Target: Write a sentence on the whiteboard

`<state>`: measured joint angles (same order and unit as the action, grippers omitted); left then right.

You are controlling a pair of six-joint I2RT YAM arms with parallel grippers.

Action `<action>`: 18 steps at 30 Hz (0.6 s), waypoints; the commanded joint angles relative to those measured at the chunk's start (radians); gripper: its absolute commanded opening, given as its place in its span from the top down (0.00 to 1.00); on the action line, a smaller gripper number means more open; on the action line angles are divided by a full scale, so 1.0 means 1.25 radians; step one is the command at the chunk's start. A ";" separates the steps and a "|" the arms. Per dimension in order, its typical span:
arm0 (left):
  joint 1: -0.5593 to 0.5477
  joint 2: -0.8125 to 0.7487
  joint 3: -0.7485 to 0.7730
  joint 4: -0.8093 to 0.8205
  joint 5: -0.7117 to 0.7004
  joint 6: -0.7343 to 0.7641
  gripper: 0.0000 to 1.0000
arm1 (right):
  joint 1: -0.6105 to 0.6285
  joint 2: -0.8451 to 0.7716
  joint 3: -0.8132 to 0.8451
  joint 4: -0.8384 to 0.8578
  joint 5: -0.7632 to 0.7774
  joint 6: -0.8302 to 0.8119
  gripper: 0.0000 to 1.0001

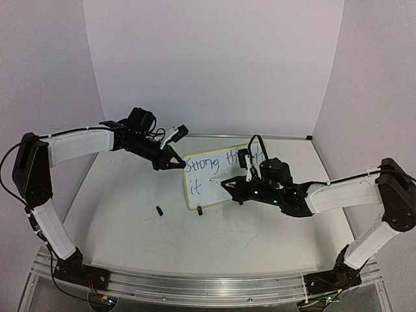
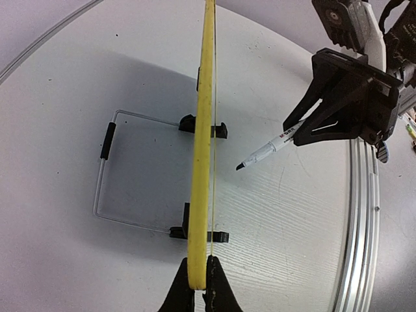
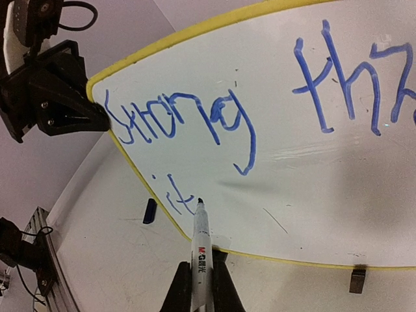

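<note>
A small dark cap (image 1: 159,210) lies on the bench (image 1: 130,227), nearest the bases. Beyond it, the right end effector (image 3: 200,281) pinches a marker (image 3: 200,240), its tip just short of the whiteboard (image 1: 209,185), which stands upright mid-bench. The left end effector (image 2: 198,278) is pressed onto the board's yellow side edge. A wire stand (image 2: 104,169) sits behind.

Whiteboard (image 1: 211,192): small white rectangle, thin yellow frame (image 2: 203,78), rounded corners. It stands on its long lower edge near the table's middle, slightly toward 12 o'clock, with its face turned to 6 o'clock. Two black clip feet (image 2: 221,130) sit on that lower edge. The 9 o'clock short edge is pinched in the closed left gripper (image 2: 198,276). Blue handwriting (image 3: 188,127) on the face reads "Strong th…" along the top, the rest hidden. A small "it" (image 3: 175,203) sits toward the 7 o'clock corner.
</note>
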<state>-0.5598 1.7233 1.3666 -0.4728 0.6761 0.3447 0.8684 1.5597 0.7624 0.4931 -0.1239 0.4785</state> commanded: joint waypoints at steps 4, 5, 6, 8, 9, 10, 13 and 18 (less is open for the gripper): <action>-0.008 -0.007 -0.009 -0.064 -0.066 0.042 1.00 | -0.011 0.041 0.007 0.019 0.005 0.006 1.00; -0.008 -0.007 -0.009 -0.064 -0.066 0.042 1.00 | -0.013 0.044 0.008 0.020 0.009 0.009 1.00; -0.009 -0.007 -0.009 -0.064 -0.066 0.042 1.00 | -0.014 0.047 0.011 0.020 0.014 0.011 1.00; -0.009 -0.006 -0.008 -0.064 -0.066 0.042 1.00 | -0.018 0.052 0.013 0.019 0.021 0.016 1.00; -0.009 -0.005 -0.008 -0.064 -0.066 0.042 1.00 | -0.020 0.055 0.014 0.020 0.025 0.019 1.00; -0.009 -0.005 -0.008 -0.064 -0.066 0.042 1.00 | -0.024 0.057 0.015 0.020 0.027 0.022 1.00; -0.009 -0.005 -0.008 -0.063 -0.066 0.043 1.00 | -0.032 0.064 0.018 0.021 0.030 0.025 1.00; -0.009 -0.005 -0.008 -0.062 -0.066 0.042 1.00 | -0.035 0.064 0.028 0.024 0.024 0.008 1.00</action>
<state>-0.5621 1.7214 1.3666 -0.4740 0.6697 0.3447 0.8295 1.6344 0.7626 0.4934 -0.1120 0.4989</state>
